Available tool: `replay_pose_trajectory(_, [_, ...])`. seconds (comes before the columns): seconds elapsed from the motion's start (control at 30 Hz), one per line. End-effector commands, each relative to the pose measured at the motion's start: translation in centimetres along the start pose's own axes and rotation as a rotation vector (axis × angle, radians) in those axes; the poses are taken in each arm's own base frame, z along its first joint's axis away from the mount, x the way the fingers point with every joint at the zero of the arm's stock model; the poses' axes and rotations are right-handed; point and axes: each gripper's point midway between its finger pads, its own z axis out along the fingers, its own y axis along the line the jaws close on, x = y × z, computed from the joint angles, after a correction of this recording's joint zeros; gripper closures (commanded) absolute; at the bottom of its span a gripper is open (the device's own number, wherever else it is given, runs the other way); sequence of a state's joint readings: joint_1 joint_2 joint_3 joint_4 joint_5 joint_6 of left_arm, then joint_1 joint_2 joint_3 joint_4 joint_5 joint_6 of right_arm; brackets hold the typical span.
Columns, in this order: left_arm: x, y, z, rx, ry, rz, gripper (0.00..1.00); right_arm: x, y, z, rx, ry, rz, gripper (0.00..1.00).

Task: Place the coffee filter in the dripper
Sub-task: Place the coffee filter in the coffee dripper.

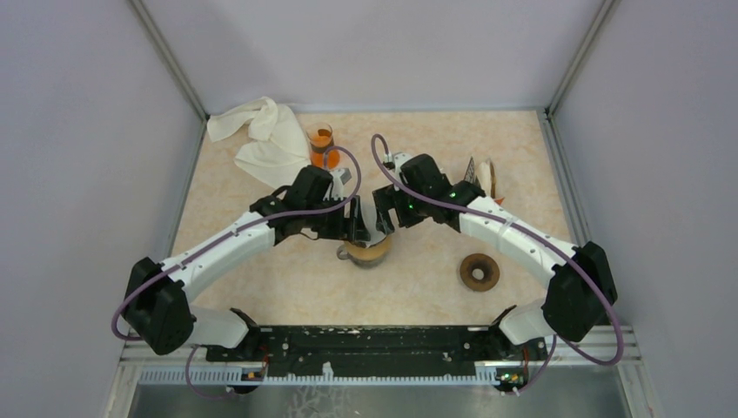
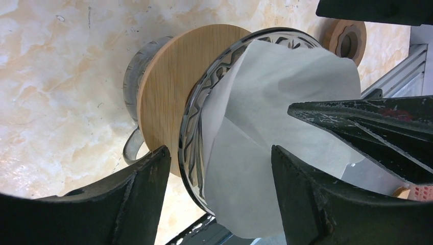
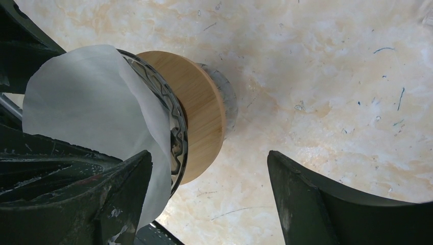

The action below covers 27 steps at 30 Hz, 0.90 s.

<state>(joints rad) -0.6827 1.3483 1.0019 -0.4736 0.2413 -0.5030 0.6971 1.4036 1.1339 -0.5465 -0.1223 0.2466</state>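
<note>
Left gripper (image 2: 219, 155): jaws spread wide, nothing clamped. The 2 dark, scuffed fingers stand either side of one edge of the dripper's mouth, clear of the glass as far as the left wrist view shows.

Right gripper (image 3: 209, 158): jaws likewise wide apart, nothing held. 1 finger lies in front of the filter paper. Whether it touches cannot be determined. The other finger hangs over bare table.

Coffee filter (image 2: 265, 102): seated inside the dripper (image 2: 196, 109). It is white, thin, matte paper, opened into a cone with a soft crease down its wall. Its rounded upper edge stands proud of the glass rim.

Dripper: clear glass cone with a raised zigzag rib pattern under the rim. It passes through a wooden collar (image 2: 168, 87), a flat round disc of pale, fine-grained wood.

Below the collar: a clear glass mug (image 2: 134, 76) with a loop handle carries the dripper. Contents of the mug not visible.

Table (image 2: 51, 76): glossy surface in a cream and tan marbled pattern, with scattered small marks.

Further out, top view: 1 brown ring (image 1: 479, 271) with a centre hole lies flat, well to the right of the dripper. 1 crumpled white cloth (image 1: 261, 135) lies at the far left. Just beside it stands 1 clear cup (image 1: 321, 144) holding something orange.
</note>
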Motion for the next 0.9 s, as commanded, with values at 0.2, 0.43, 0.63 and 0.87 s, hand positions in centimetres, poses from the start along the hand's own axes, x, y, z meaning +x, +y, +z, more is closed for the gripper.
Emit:
replay_pose_trajectory(0.2, [1.5,1.7,1.0,-0.06,0.081,0.011,0.22,-2.7,0.2,-0.3,-0.001,-0.069,-0.008,0.16])
replay_pose_trajectory(0.43, [0.8,1.1,0.4,-0.045,0.048,0.021,0.21,-2.8,0.3,-0.5,-0.004,-0.073,-0.007,0.16])
replay_pose_trajectory(0.63, [-1.2,0.1,-1.2,-0.035,-0.038,0.029,0.19,-3.3,0.5,-1.1,-0.011,-0.093,-0.009,0.16])
replay_pose_trajectory(0.87, [-2.6,0.1,-2.7,-0.061,-0.114,0.023,0.19,-3.9,0.5,-1.9,0.0,-0.117,-0.01,0.16])
